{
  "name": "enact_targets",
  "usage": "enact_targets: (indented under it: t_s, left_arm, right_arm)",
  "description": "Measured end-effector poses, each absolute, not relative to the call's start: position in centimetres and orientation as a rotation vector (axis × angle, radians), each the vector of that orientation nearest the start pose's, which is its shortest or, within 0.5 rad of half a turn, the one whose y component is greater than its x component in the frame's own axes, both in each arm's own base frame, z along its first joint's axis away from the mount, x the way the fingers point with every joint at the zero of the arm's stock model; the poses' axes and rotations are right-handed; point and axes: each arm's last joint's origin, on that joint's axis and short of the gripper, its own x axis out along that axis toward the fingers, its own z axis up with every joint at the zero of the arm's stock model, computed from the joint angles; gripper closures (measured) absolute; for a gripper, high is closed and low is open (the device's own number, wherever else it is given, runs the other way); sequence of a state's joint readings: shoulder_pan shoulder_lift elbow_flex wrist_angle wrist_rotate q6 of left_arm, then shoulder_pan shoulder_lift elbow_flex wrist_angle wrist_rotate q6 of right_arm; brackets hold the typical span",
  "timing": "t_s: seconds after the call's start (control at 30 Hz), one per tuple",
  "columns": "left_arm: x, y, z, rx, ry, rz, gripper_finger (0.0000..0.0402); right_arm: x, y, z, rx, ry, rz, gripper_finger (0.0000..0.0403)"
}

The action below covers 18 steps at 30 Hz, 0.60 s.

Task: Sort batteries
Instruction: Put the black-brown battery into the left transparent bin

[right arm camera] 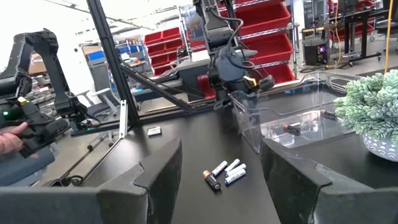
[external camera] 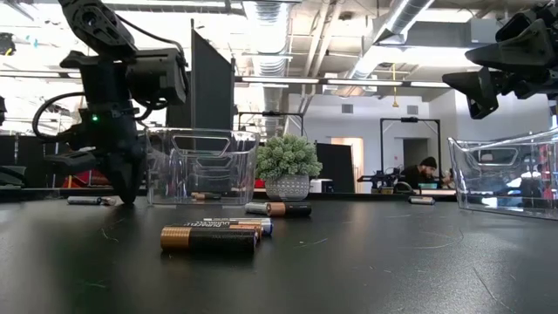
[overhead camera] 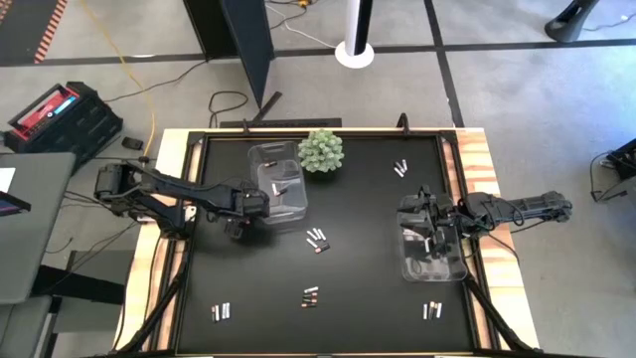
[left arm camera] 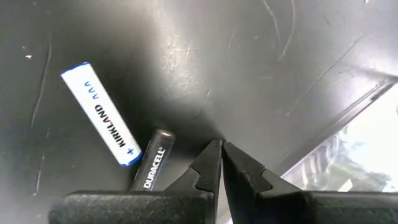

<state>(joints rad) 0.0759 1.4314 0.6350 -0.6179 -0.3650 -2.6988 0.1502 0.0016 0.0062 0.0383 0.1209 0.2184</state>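
Batteries [overhead camera: 316, 240] lay scattered in small clusters over your black table [overhead camera: 368, 288]: one cluster near the table's centre, another [overhead camera: 310, 296] toward 6 o'clock, one [overhead camera: 222, 312] toward 7 o'clock, one [overhead camera: 431, 311] toward 5 o'clock, and a pair [overhead camera: 401, 168] toward 1 o'clock.

Left gripper [overhead camera: 238, 231]: you had it at about 9 o'clock of centre, down at the table surface just beside the left clear bin [overhead camera: 281, 180]. Its fingers [left arm camera: 211, 165] were pressed together with nothing between them. In the left wrist view, a white and blue cell [left arm camera: 102, 122] and a dark cell [left arm camera: 151, 168] lay touching each other just beside the tips.

Right gripper [overhead camera: 429, 225]: you had it at about 3 o'clock, raised over the right clear bin [overhead camera: 434, 267]. Its fingers [right arm camera: 161, 174] stood wide apart and empty.

Left clear bin: toward 11 o'clock, with at least two cells [overhead camera: 277, 187] inside.

Right clear bin: its contents could not be told, as the arm covered much of it.

Green spiky plant [overhead camera: 321, 150]: at 12 o'clock, touching the left bin's corner.

Person [external camera: 423, 173]: seated far off in the room behind the table, seen in the low view.
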Motion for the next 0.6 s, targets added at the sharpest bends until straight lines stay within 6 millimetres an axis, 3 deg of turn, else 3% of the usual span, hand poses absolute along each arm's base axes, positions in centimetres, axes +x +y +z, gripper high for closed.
enact_targets:
  t_s: [0.4, 0.6]
  left_arm:
    - [19.5, 1.4, 14.9, -1.883, 0.049, 1.865, 0.0386]
    - [20.0, 0.6, 15.0, -1.913, 0.065, 1.787, 0.0386]
  right_arm:
    - [9.7, 1.1, 16.9, 0.224, -0.039, 0.034, 0.0168]
    - [9.7, 1.1, 16.9, 0.224, -0.039, 0.034, 0.0168]
